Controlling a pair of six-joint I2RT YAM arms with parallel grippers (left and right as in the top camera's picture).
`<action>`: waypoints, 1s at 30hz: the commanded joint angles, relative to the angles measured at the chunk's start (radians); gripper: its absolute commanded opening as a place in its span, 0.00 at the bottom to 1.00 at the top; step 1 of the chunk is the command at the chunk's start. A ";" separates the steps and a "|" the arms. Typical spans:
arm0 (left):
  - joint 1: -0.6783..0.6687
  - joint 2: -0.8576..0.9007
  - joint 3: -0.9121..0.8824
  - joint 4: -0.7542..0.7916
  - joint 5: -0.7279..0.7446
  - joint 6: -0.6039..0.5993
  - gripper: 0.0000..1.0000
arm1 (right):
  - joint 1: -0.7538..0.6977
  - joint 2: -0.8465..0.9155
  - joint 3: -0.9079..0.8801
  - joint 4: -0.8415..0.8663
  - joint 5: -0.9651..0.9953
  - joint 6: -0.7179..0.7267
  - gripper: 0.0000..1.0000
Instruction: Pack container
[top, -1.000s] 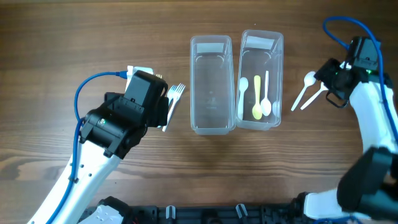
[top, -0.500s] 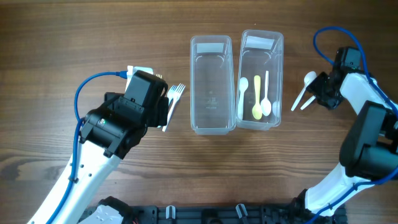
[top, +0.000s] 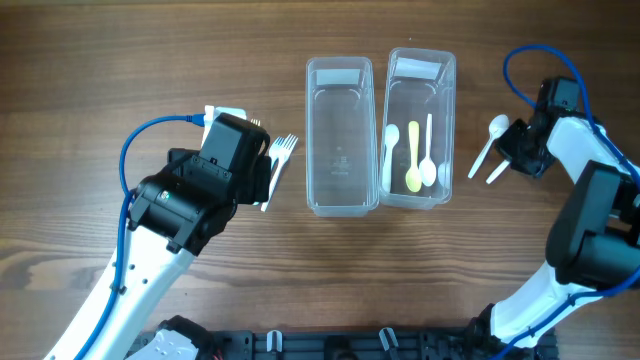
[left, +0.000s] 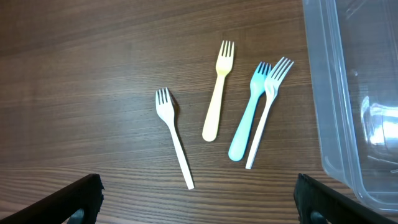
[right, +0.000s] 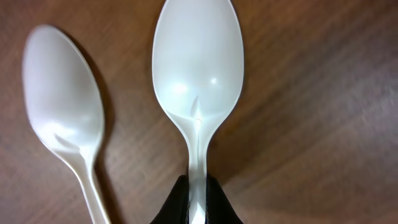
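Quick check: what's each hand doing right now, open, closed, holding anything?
Left hand: open, holding nothing.
Right hand: closed on the handle of a white spoon.

Brown desk, dark grain. Ahead of the black left gripper: a white fork, a pale yellow fork, a light blue fork, a second white fork. In the black right gripper, a white spoon; beside it, another white spoon.

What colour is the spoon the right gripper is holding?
White; the spoon shows best in the right wrist view.
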 joint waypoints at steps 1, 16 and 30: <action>0.005 -0.005 0.006 -0.001 0.005 -0.013 1.00 | 0.017 -0.174 -0.002 -0.010 0.008 -0.027 0.04; 0.005 -0.005 0.006 -0.001 0.005 -0.013 1.00 | 0.419 -0.485 -0.016 0.020 -0.022 0.020 0.04; 0.005 -0.005 0.006 -0.001 0.005 -0.013 1.00 | 0.431 -0.293 -0.018 0.063 -0.007 -0.010 0.60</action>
